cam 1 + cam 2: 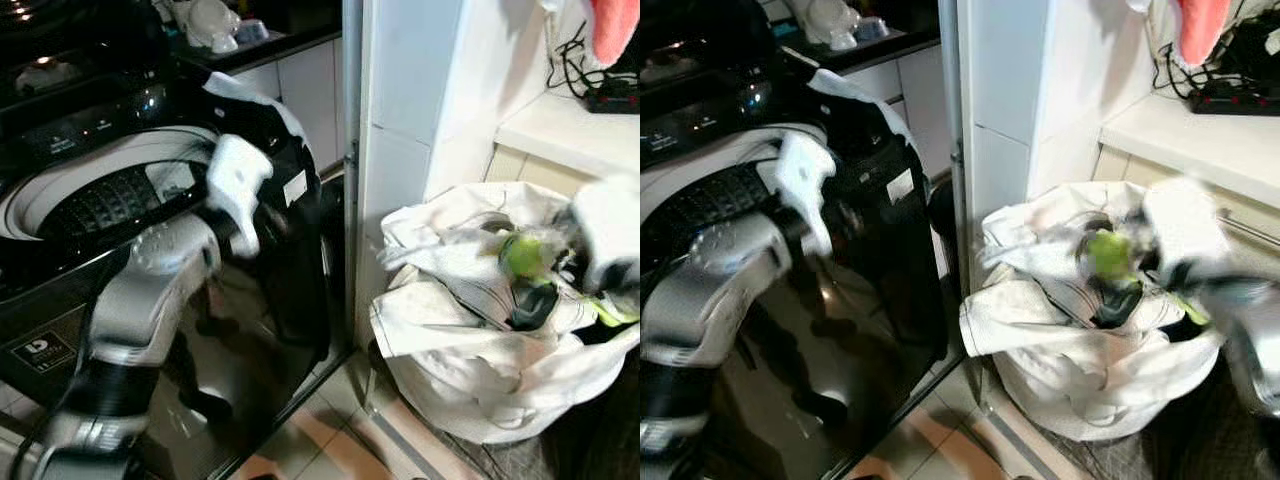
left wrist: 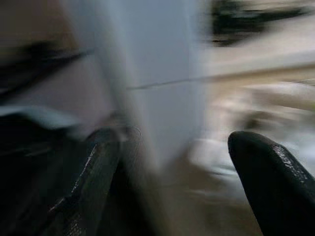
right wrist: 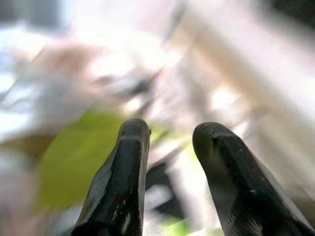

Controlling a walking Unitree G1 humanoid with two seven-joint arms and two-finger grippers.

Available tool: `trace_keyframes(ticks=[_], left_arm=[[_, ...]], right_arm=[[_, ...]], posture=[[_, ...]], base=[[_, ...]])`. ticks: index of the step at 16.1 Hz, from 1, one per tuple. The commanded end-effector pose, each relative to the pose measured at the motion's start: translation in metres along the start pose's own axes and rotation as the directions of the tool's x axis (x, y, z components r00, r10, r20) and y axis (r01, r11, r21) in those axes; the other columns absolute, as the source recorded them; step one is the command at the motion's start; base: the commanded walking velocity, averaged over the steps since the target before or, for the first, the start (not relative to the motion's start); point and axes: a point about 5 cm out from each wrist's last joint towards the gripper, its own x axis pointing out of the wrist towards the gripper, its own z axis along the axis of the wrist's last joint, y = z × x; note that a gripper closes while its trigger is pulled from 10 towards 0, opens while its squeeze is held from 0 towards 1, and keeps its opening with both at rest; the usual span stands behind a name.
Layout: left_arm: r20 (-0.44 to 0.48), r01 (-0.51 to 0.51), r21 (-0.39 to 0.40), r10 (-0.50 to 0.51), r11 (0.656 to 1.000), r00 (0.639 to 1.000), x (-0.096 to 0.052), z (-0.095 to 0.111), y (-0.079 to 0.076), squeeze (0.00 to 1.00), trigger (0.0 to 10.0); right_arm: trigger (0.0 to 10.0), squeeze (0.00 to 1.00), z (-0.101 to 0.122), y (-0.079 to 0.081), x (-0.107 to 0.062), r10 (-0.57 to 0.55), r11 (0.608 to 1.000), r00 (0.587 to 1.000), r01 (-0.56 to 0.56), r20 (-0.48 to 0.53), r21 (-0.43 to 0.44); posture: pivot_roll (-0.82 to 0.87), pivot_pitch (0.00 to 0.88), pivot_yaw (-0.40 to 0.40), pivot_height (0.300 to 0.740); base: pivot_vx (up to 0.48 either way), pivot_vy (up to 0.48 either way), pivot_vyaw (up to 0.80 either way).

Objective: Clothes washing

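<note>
1. Clothes fill the white laundry bag (image 1: 470,350) on the floor, right of the washing machine (image 1: 110,200); the dark shapes on the machine's glossy front are reflections.
2. The white wall corner (image 1: 400,150) stands between machine and bag, leaving a narrow path; a carried garment may snag there.
3. The right hand (image 3: 170,172), fingers slightly apart and gripping nothing, hovers over a green item (image 1: 520,255) in the bag; blur suggests a misjudged grab.
4. The left hand (image 2: 172,187), open and empty, sits near the tub rim.
</note>
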Motion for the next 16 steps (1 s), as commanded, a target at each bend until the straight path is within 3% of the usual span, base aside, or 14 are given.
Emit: trace_keyframes(ticks=[1, 2, 3, 4, 5, 8, 12, 15, 16], left_arm=[[-0.020, -0.105, 0.010, 0.105, 0.994, 0.994, -0.002, -0.005, 0.011, 0.00, 10.0], [-0.027, -0.128, 0.031, 0.128, 0.991, 0.991, -0.003, -0.008, 0.011, 0.00, 10.0], [-0.039, -0.127, 0.061, 0.129, 0.990, 0.991, -0.005, -0.014, 0.006, 0.00, 10.0], [-0.048, -0.092, 0.068, 0.095, 0.993, 0.994, -0.005, -0.018, -0.003, 0.00, 10.0], [-0.037, -0.040, 0.047, 0.042, 0.998, 0.998, -0.002, -0.017, -0.011, 0.00, 10.0], [0.042, 0.118, 0.026, -0.119, 0.993, 0.992, -0.003, -0.003, -0.026, 0.00, 10.0], [0.026, 0.115, 0.052, -0.116, 0.992, 0.993, -0.008, -0.004, -0.020, 0.00, 10.0], [0.002, 0.272, 0.043, -0.272, 0.961, 0.962, -0.016, -0.006, -0.032, 0.00, 10.0], [-0.003, 0.325, 0.042, -0.325, 0.945, 0.946, -0.018, -0.006, -0.037, 0.00, 10.0]], right_arm=[[10.0, 0.00, 0.007, -0.004, -0.006, -0.042, 0.999, 0.999, 0.042, 0.029, -0.019], [10.0, 0.00, 0.012, -0.005, -0.008, -0.043, 0.999, 0.998, 0.043, 0.046, 0.001], [10.0, 0.00, 0.016, -0.004, -0.006, -0.037, 0.996, 0.995, 0.029, 0.090, 0.084], [10.0, 1.00, 0.008, 0.000, 0.003, 0.003, 0.988, 0.995, -0.017, 0.097, 0.153], [10.0, 1.00, -0.007, 0.006, 0.017, 0.059, 0.983, 0.998, -0.065, 0.038, 0.172], [10.0, 1.00, -0.019, 0.013, 0.033, 0.151, 0.976, 0.988, -0.142, -0.042, 0.165], [10.0, 1.00, -0.024, 0.011, 0.032, 0.229, 0.969, 0.967, -0.214, -0.116, 0.123], [10.0, 1.00, -0.037, 0.015, 0.030, 0.299, 0.952, 0.935, -0.279, -0.191, 0.122], [10.0, 0.00, -0.044, 0.017, 0.032, 0.292, 0.956, 0.925, -0.273, -0.243, 0.110]], posture=[[-0.06, 0.000, 0.070, 0.740], [-0.07, 0.000, 0.068, 0.740], [-0.08, 0.000, 0.066, 0.740], [-0.07, 0.000, 0.065, 0.740], [-0.07, 0.000, 0.063, 0.740], [-0.06, 0.000, 0.059, 0.740], [-0.05, 0.000, 0.053, 0.740], [-0.06, 0.000, 0.057, 0.740], [-0.06, 0.000, 0.062, 0.740]], base=[[0.000, 0.000, 0.00], [0.000, 0.000, 0.00], [0.000, 0.000, 0.00], [0.000, 0.000, 0.00], [0.000, 0.000, 0.00], [0.000, 0.000, 0.00], [0.000, 0.000, 0.00], [0.000, 0.000, 0.00], [0.000, 0.000, 0.00]])
